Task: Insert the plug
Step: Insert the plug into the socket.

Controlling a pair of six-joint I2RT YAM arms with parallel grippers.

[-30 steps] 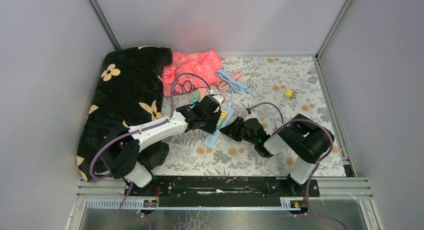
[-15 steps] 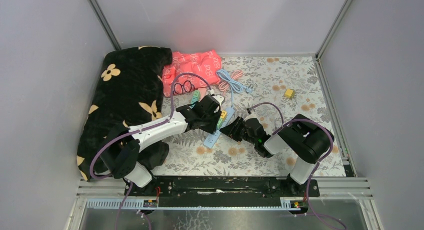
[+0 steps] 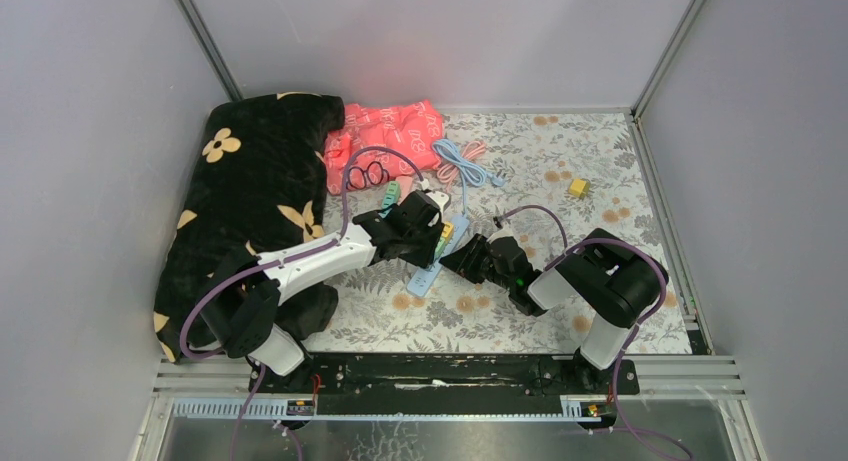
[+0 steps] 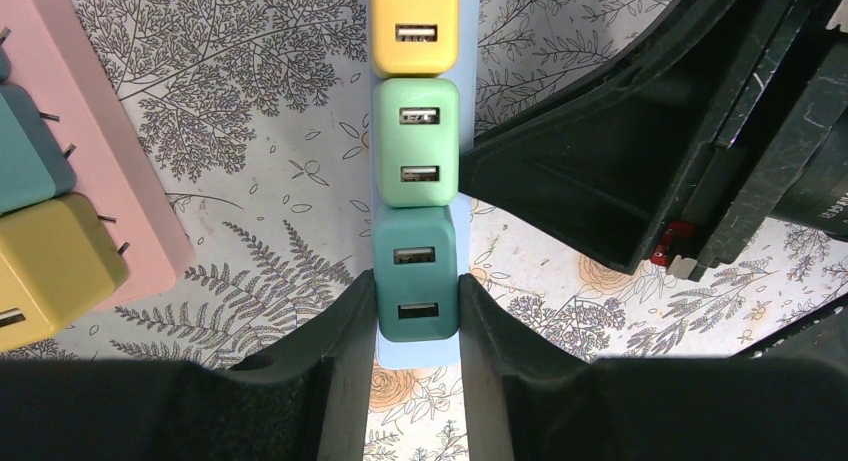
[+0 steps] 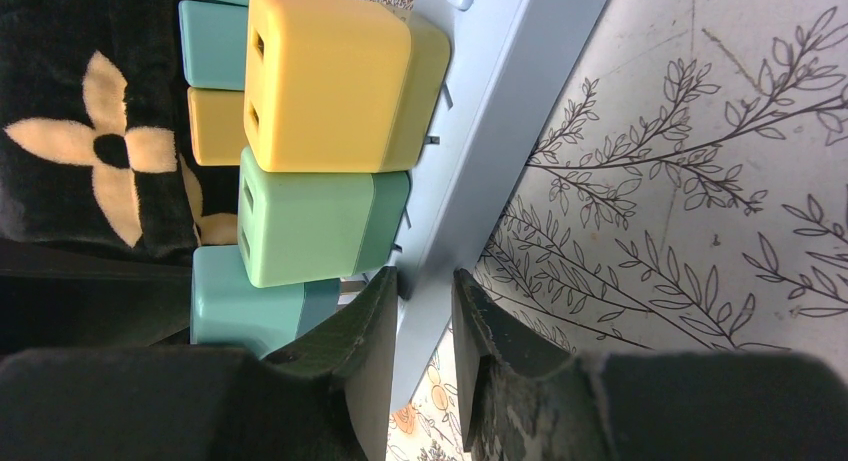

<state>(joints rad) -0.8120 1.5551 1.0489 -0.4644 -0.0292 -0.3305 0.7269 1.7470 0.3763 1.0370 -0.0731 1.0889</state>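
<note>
Left tool (image 4: 417, 289) pinches the teal plug (image 4: 416, 243) not fully seated in the power strip (image 5: 505, 111); right tool (image 5: 425, 293) clamps its edge.

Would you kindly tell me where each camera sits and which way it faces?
Top external: above and behind the bases, looking down on the table; left arm and right arm show.
Left wrist: on the left gripper, looking down past its fingers at the teal charger they clamp.
Right wrist: on the right gripper, looking along the power strip it pinches.
Shared: both wrist views show the yellow charger and green charger.
</note>
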